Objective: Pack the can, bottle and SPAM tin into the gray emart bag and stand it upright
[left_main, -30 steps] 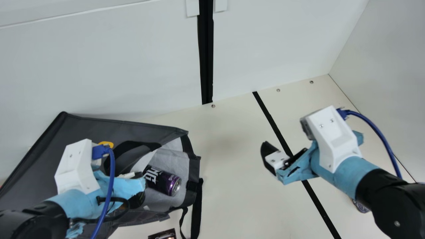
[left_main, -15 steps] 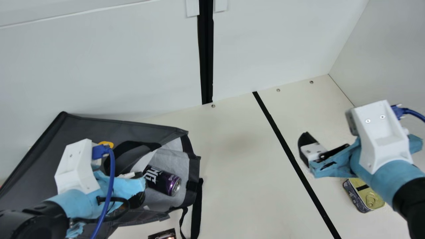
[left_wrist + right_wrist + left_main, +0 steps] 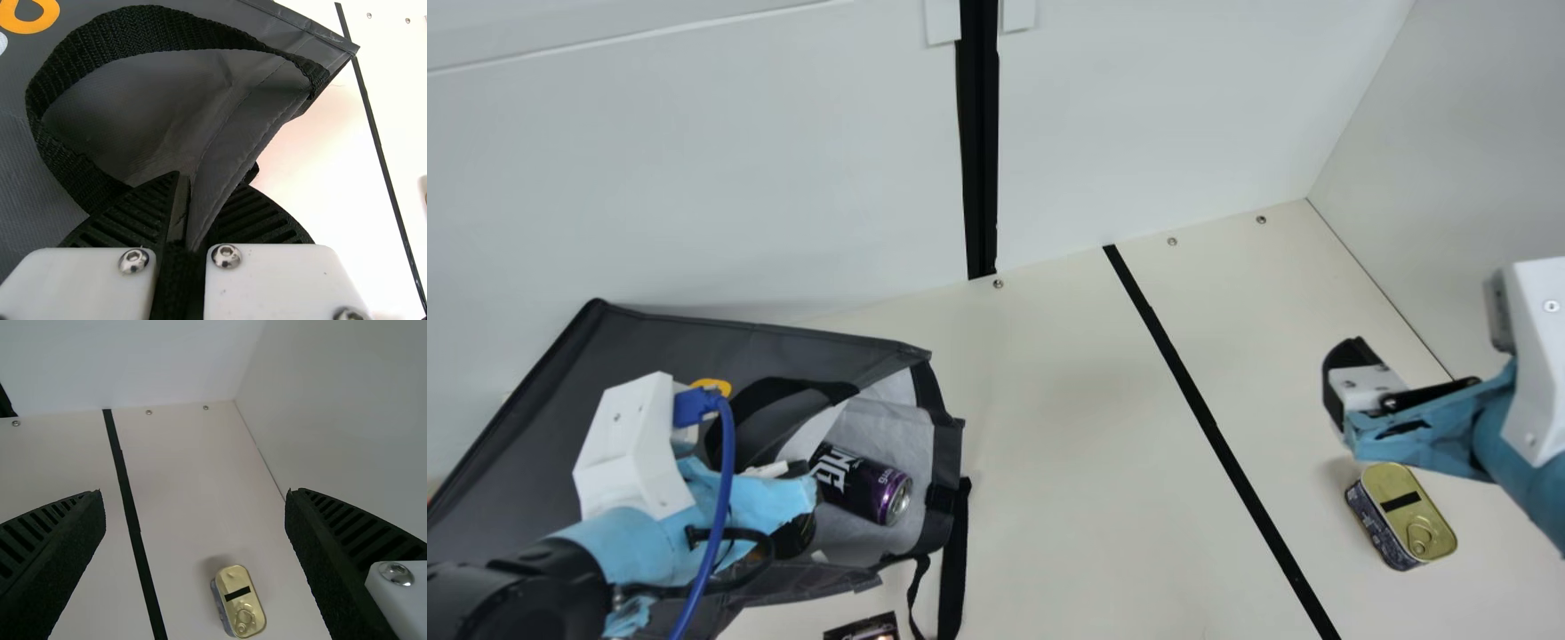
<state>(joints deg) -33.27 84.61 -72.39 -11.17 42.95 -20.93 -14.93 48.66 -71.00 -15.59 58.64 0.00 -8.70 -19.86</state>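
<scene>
So the gray emart bag (image 3: 631, 347) is lying on its side at the left of the tabletop (image 3: 1067, 462), mouth facing the middle. Label fans: it's got bold orange print (image 3: 30, 15) on the dark gray skin, plus a black webbing handle (image 3: 140, 23) looped over it.

The can (image 3: 863, 484) is inside, lying on the pale gray lining (image 3: 880, 427) right in the mouth, silver end pointing outward. It's a dark can with a purple band near that end and big chunky white lettering running along the side.

The SPAM tin (image 3: 1405, 516) sits out on the tabletop at the right, past the black stripe (image 3: 1192, 396). Gold lid facing up, pull ring on it, a short black bar across the middle, and a dark patterned wrap around the side.

Left claw (image 3: 769, 498) is down at the bag's mouth, pinched closed on a fold of the gray fabric. Right claw (image 3: 1356, 382) is up in the air near the tin; from its own wrist view it's spread really wide, with nothing between the fingers.

There's also a dark item (image 3: 863, 628) with some reddish print cut off at the main view's bottom edge. Can't tell what it is, and I can't tell where the bottle is either.
</scene>
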